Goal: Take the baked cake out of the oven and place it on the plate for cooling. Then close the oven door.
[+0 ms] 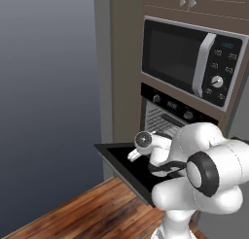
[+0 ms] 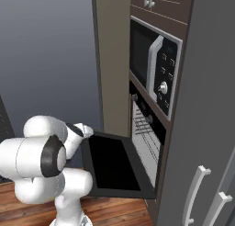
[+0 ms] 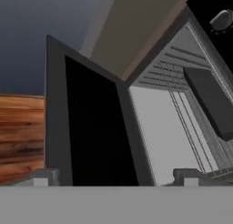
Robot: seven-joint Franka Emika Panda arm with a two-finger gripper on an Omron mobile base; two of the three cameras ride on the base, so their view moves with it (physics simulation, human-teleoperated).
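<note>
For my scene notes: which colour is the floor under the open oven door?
Reddish-brown wood planks on the floor, clearest in the left base view.

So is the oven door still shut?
No, the oven door is dropped open flat in front of the oven, and the wire racks inside are exposed.

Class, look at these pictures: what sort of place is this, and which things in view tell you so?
A kitchen, most likely: a microwave is built into a tall cabinet above an oven whose door hangs open, showing wire racks, over a wood floor.
</note>
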